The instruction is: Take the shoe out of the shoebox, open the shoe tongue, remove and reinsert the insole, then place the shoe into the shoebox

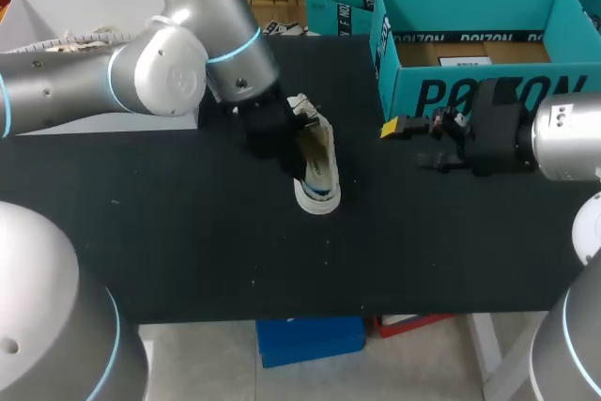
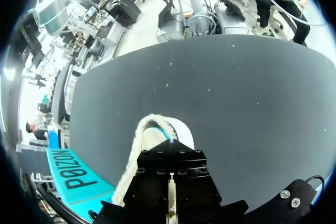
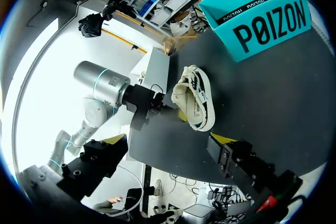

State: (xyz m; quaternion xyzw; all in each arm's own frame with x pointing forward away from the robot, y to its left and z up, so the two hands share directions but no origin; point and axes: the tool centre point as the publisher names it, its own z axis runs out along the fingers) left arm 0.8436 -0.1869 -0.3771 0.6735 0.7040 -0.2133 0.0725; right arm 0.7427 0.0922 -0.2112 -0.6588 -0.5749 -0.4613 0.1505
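Broad matte black table (image 1: 188,260), evenly lit

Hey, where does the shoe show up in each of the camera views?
Head view: the shoe lies mid-table, outside and apart from the teal shoebox.
Left wrist view: the shoe is close up, with the shoebox off to its side.
Right wrist view: the shoe sits between the shoebox and my left arm.
Shared landmark: the teal shoebox.

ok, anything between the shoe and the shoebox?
Nothing on the table between shoe and shoebox. Only the right arm, jaws toward the shoe, sits in that gap by the box's front wall.
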